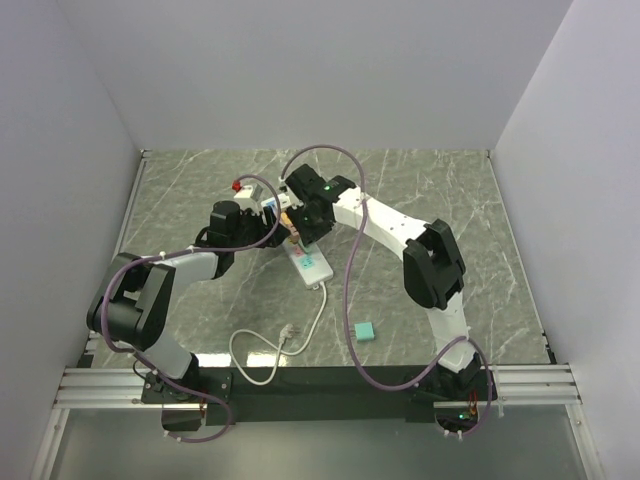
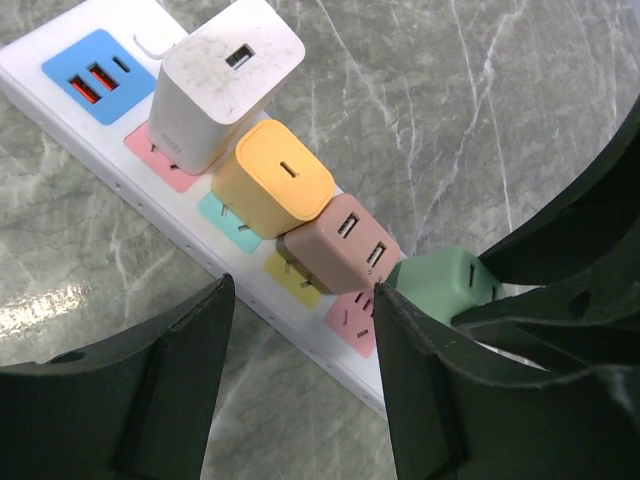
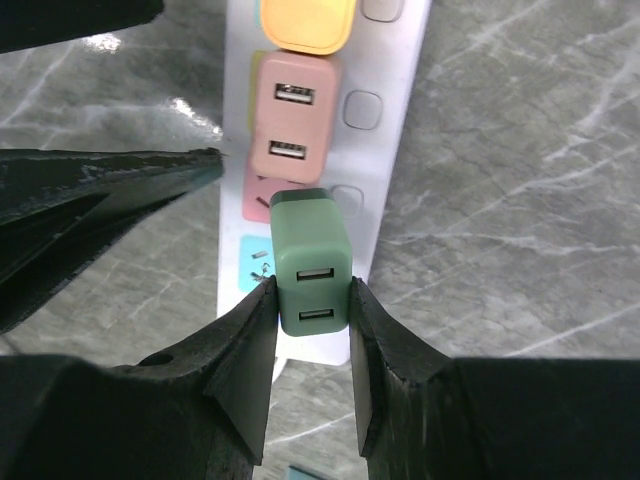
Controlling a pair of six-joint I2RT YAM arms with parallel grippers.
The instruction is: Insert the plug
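Note:
A white power strip [image 1: 310, 264] lies mid-table, also seen in the left wrist view [image 2: 298, 338] and the right wrist view [image 3: 400, 120]. A white charger [image 2: 225, 80], a yellow charger [image 2: 275, 180] and a pink charger [image 2: 340, 245] sit in its sockets. My right gripper [image 3: 312, 290] is shut on a green plug [image 3: 312, 262], holding it just above the free pink socket [image 2: 352, 322], beside the pink charger [image 3: 290, 130]. The socket's slots still show. My left gripper [image 2: 302, 290] is open and straddles the strip's edge at that socket.
The strip's white cable [image 1: 300, 340] loops toward the near edge. A teal block [image 1: 365, 331] lies near the right arm's base. A small red thing [image 1: 238, 185] sits on the left arm's wrist. A free blue socket [image 3: 255, 262] lies below the green plug.

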